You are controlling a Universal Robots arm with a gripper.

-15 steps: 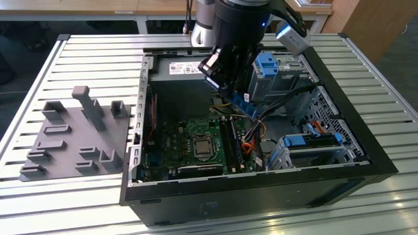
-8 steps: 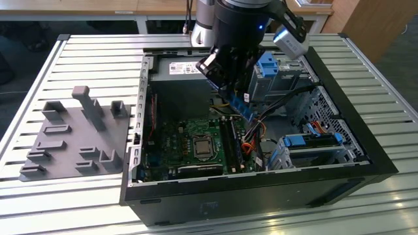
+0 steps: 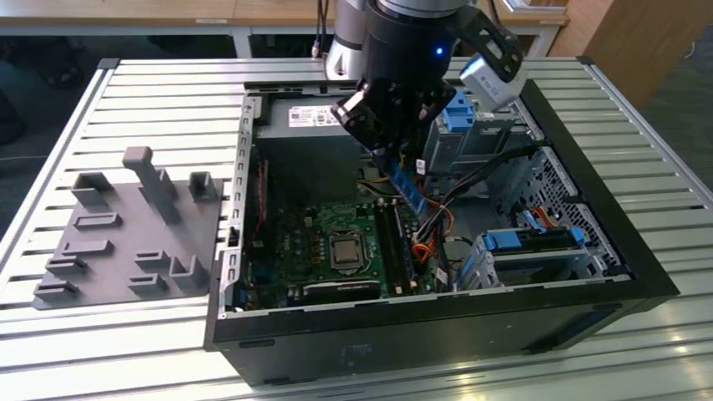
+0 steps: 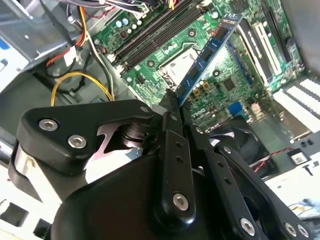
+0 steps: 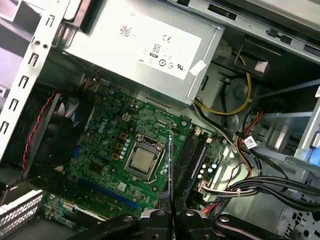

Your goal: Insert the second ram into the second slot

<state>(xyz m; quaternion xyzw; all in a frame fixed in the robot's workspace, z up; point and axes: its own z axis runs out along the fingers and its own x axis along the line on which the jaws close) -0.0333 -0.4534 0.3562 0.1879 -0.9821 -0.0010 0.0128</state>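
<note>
Upper centre of the exterior view: the black two-finger gripper (image 3: 390,154) is closed on the upper end of the second ram (image 3: 407,188), a thin, flat, long blue memory stick. The stick hangs tilted over the green motherboard (image 3: 323,242) inside the open black computer case (image 3: 557,301). It is not seated in the black memory slots (image 3: 396,242) just below it. In the first wrist view the stick (image 5: 171,165) appears edge-on between the silver processor socket (image 5: 142,160) and the slots (image 5: 192,155). A grey moulded fixture tray (image 3: 123,234) lies at the exterior view's left.
</note>
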